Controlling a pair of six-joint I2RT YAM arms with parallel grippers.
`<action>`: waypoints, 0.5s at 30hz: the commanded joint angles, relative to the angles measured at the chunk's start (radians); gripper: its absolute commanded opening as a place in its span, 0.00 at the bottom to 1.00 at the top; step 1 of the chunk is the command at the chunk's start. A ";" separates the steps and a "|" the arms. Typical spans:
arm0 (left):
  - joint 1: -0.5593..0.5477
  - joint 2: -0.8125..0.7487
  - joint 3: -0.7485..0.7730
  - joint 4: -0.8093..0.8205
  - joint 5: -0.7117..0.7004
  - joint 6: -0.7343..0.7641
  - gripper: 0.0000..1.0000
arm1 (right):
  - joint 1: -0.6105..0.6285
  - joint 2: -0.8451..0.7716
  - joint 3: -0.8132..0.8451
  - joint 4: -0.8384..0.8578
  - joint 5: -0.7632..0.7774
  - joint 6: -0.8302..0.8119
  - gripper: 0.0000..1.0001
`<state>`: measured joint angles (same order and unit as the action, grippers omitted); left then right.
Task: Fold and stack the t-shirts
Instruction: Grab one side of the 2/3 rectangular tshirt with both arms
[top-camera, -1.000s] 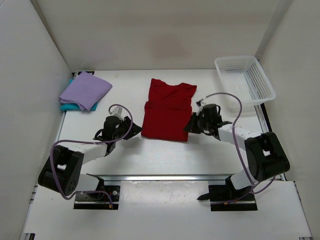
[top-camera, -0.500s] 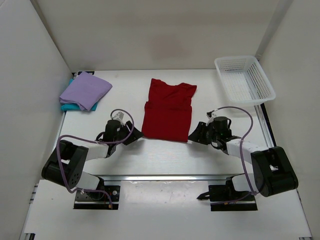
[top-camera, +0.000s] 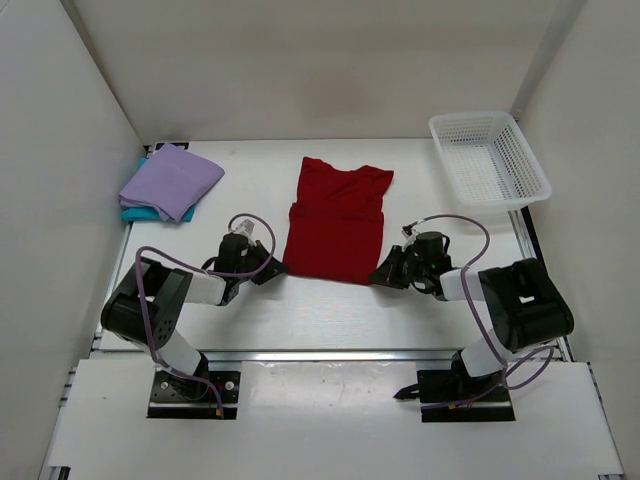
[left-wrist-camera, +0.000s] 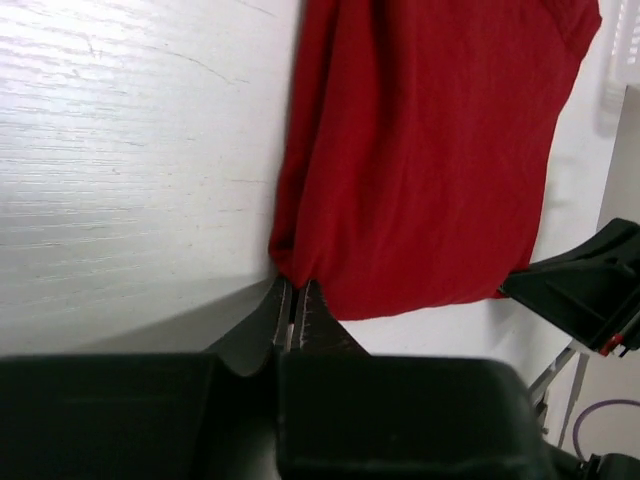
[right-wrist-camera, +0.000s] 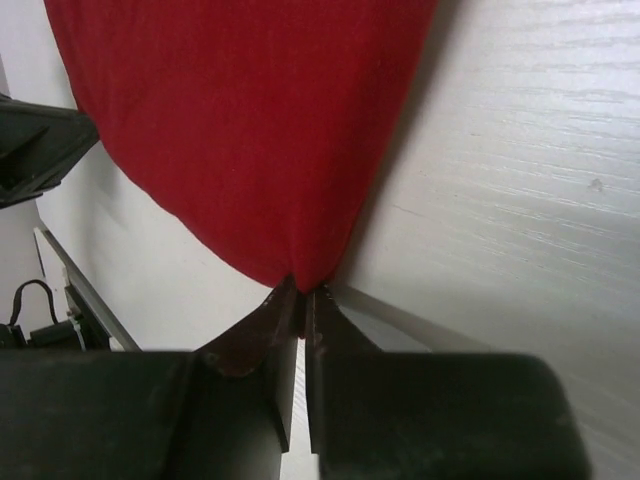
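The dark red t-shirt lies flat in the table's middle, sides folded in. My left gripper is shut on its near left corner, seen in the left wrist view. My right gripper is shut on its near right corner, seen in the right wrist view. The red cloth fills the upper part of the left wrist view and of the right wrist view. The folded lavender t-shirt lies on the teal t-shirt at the far left.
A white mesh basket stands at the far right corner. White walls enclose the table on left, back and right. A metal rail runs along the near edge.
Both grippers have moved down to the red shirt's near corners and shut on them. The shirt itself has barely shifted.
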<state>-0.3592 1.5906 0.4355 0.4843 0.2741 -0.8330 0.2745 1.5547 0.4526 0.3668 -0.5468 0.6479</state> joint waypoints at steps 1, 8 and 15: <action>-0.007 -0.010 0.017 -0.009 0.000 0.002 0.00 | 0.000 -0.010 0.014 0.035 0.031 0.006 0.00; -0.067 -0.273 -0.114 -0.157 -0.079 0.032 0.00 | 0.026 -0.232 -0.106 -0.106 0.074 -0.019 0.00; -0.233 -0.806 -0.322 -0.574 -0.168 0.043 0.00 | 0.264 -0.641 -0.316 -0.366 0.226 0.079 0.00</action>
<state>-0.5289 0.9573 0.1574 0.1596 0.1780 -0.8021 0.4572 1.0355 0.1925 0.1551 -0.4179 0.6735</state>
